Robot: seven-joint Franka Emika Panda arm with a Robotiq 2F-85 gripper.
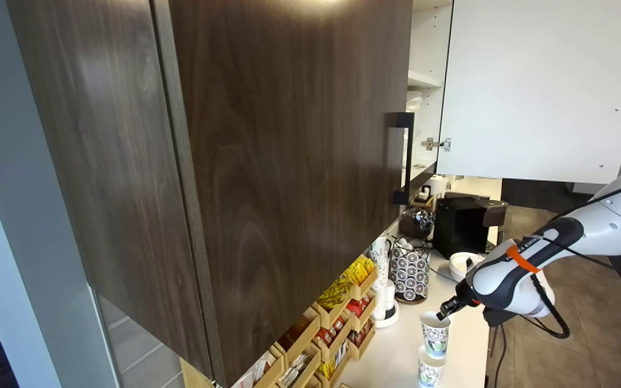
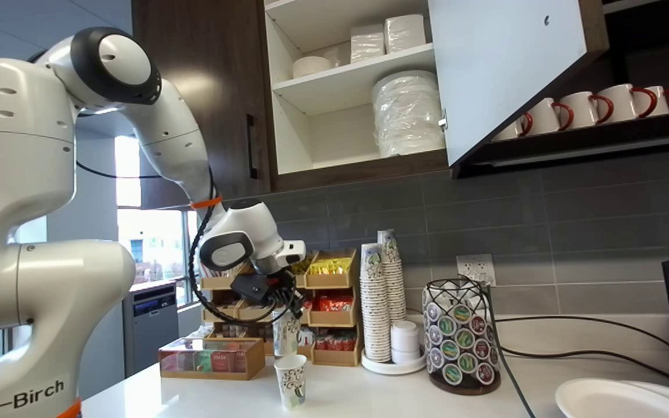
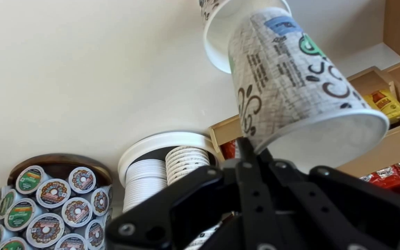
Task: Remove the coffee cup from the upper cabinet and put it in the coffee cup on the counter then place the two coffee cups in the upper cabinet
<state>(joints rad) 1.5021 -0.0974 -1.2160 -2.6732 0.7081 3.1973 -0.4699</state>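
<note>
My gripper (image 3: 254, 151) is shut on the rim of a patterned coffee cup (image 3: 283, 76), one finger outside the wall, one inside. Under it on the counter stands the second coffee cup (image 2: 292, 380), upright with its mouth up. In both exterior views the held coffee cup (image 1: 436, 334) hangs over the counter cup (image 1: 430, 372), its base close to that rim. Whether the base is inside the mouth or just beside it, I cannot tell. The upper cabinet (image 2: 340, 136) is open, its white door (image 2: 503, 64) swung out; wrapped plates (image 2: 407, 116) sit on its lower shelf.
Behind the cups stand a snack rack (image 2: 331, 316) and a glass-topped tea box (image 2: 212, 357). Tall cup stacks (image 2: 376, 307) and a pod holder (image 2: 462, 342) are farther along the counter. A black coffee machine (image 1: 459, 223) and white bowl (image 1: 464, 264) lie beyond.
</note>
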